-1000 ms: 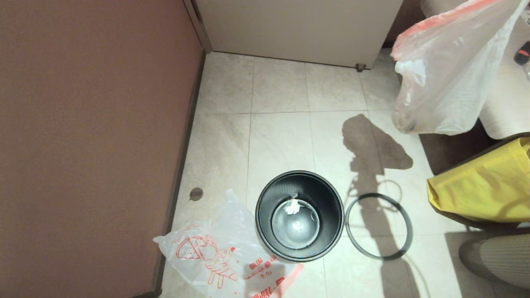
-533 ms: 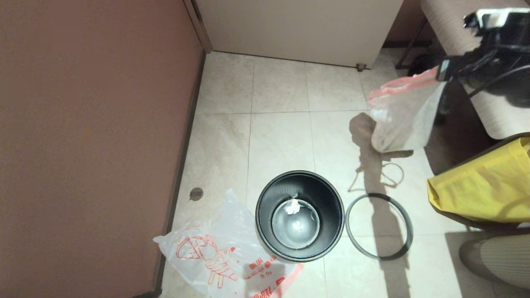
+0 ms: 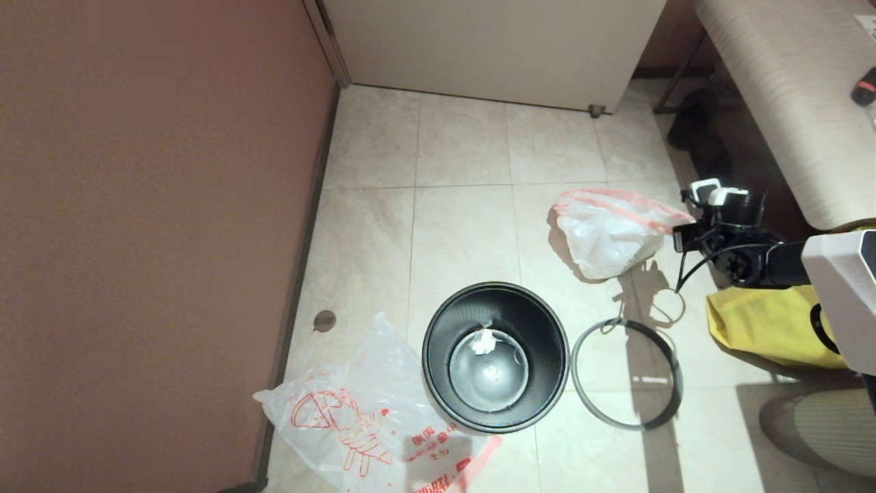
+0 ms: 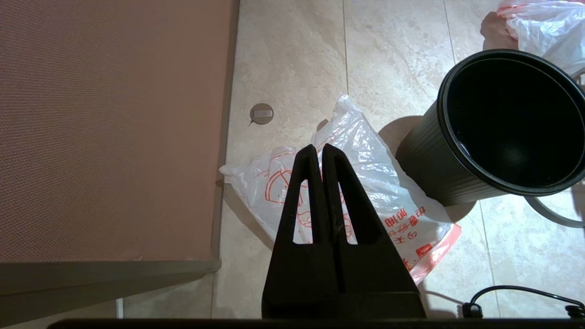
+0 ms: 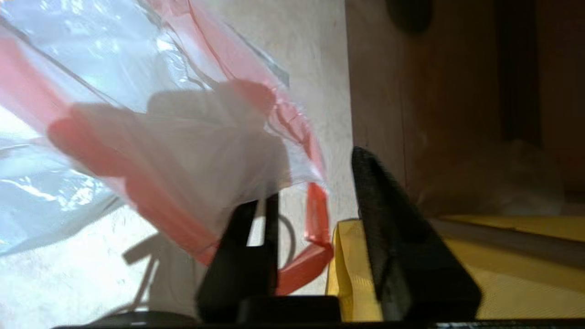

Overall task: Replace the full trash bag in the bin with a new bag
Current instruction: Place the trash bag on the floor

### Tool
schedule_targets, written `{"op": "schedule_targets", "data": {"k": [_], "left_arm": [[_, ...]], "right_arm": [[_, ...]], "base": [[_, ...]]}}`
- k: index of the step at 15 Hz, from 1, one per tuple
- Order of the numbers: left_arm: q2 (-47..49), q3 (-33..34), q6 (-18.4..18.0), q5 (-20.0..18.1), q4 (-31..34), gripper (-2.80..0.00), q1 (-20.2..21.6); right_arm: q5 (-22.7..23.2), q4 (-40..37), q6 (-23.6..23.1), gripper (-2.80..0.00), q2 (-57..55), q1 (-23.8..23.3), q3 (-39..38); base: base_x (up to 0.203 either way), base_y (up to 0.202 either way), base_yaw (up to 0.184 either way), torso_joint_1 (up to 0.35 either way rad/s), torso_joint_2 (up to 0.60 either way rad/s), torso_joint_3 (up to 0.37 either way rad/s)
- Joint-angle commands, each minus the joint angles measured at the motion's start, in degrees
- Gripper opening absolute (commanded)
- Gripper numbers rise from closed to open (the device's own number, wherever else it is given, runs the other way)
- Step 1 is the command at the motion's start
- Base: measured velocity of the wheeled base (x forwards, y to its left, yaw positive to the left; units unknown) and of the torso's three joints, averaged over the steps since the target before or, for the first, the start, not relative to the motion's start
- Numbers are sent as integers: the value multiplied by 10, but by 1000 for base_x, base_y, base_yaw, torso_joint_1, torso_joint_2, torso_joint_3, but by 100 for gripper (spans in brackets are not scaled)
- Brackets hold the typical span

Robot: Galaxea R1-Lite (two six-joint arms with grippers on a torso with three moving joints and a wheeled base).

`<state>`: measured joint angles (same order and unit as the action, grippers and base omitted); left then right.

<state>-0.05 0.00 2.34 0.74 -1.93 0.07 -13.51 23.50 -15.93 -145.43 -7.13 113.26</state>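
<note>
The full bag (image 3: 606, 233) is seen lying on the tiled floor (image 3: 465, 226), beyond the bin (image 3: 495, 356) and to its right in the head view, bunched and rounded, with its orange-red band uppermost. The right gripper (image 3: 684, 236) is held low at the bag's right edge, just beside the band. In the right wrist view the gripper's (image 5: 315, 214) fingers (image 5: 388, 219) are seen parted, with the edge of the bag (image 5: 151, 137) draped over one finger and the band hanging in the gap; no clamping on the plastic is shown.

The bin is stood upright and unlined, its shiny bottom exposed with a small white scrap (image 3: 484, 340) lying in it. The grey ring (image 3: 626, 373) is laid flat on the floor just right of the bin. The new bag (image 3: 363, 418) is spread flat on the floor against the bin's left side. A yellow bag (image 3: 766, 329) is seen behind the right arm.

The left gripper (image 4: 318, 153) is held above the new bag, its fingers pressed together on nothing.
</note>
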Motion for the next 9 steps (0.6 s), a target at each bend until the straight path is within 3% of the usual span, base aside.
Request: {"op": "schedule_targets", "data": {"k": [1, 5, 9], "left_arm": [[0, 0, 0, 0, 0, -280, 0], [0, 0, 0, 0, 0, -280, 0], [0, 0, 0, 0, 0, -280, 0]], "right_arm": [[-1, -31, -1, 0, 41, -1, -3], [2, -157, 37, 0, 185, 3, -11], [23, -390, 160, 0, 290, 27, -11]], "base": [[0, 0, 0, 0, 0, 0], [0, 0, 0, 0, 0, 0], [0, 0, 0, 0, 0, 0]]}}
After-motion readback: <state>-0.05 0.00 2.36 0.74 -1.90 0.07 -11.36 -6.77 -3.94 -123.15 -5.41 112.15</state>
